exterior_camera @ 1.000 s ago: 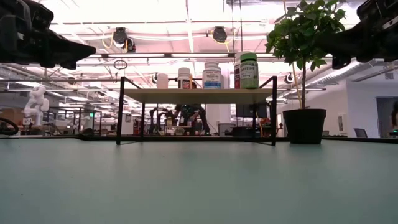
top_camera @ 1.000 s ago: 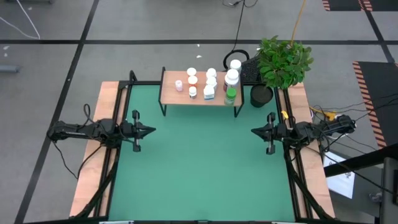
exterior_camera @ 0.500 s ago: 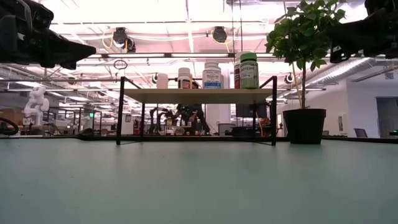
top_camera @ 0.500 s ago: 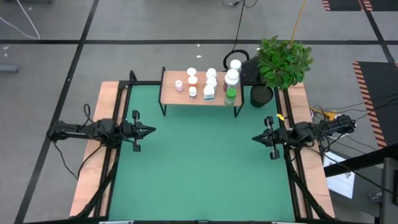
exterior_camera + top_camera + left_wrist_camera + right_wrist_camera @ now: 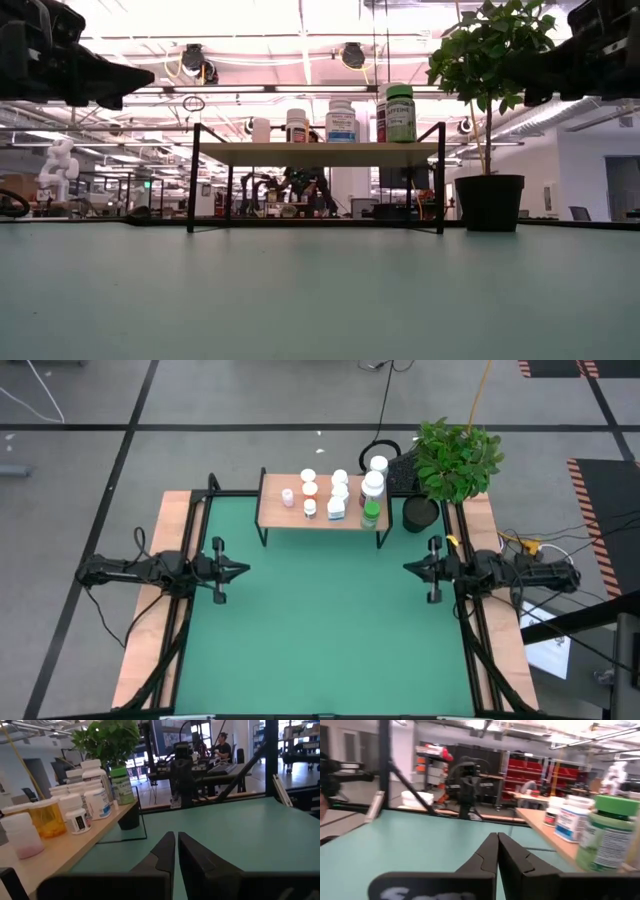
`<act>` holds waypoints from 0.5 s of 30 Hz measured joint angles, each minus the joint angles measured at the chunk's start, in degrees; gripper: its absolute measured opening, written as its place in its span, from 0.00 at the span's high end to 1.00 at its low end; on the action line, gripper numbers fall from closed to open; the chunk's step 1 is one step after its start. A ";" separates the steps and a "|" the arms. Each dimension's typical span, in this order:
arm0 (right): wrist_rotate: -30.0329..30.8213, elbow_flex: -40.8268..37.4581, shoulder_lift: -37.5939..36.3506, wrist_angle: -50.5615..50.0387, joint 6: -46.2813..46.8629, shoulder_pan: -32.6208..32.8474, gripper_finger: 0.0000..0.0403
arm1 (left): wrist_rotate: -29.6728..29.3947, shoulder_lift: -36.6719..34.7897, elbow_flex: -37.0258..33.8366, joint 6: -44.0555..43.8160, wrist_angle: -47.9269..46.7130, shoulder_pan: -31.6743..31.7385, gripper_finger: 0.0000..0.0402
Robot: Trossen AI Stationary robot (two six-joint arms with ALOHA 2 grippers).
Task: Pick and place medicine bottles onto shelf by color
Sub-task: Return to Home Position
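The shelf (image 5: 312,512) stands on thin black legs at the far middle of the green table. Several medicine bottles stand upright on its board: a pink one (image 5: 288,498), an orange one (image 5: 310,488), a blue-labelled white one (image 5: 336,510), a green one (image 5: 371,513) and others. They also show in the left wrist view, pink (image 5: 20,837) to green (image 5: 121,785). My left gripper (image 5: 243,570) hovers shut and empty near the table's left edge. My right gripper (image 5: 408,568) hovers shut and empty near the right edge. Both point inward, above the table.
A leafy plant in a black pot (image 5: 421,512) stands just right of the shelf, at the far right corner. Wooden strips (image 5: 150,630) run along the table's left and right sides. The green mat (image 5: 320,630) lies between the grippers and the near edge.
My right gripper has swung a little toward the table's near edge and then back toward the far edge, staying shut. The bottles and the shelf have not moved.
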 joint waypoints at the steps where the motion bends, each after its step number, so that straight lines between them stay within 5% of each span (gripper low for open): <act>1: 0.49 0.00 0.00 -0.02 -0.08 -0.62 1.00 | 0.00 0.00 0.00 0.02 0.37 0.00 0.94; 15: 3.04 0.00 -0.01 1.00 4.41 -1.72 0.99 | -0.02 0.00 0.00 0.00 0.77 0.00 0.94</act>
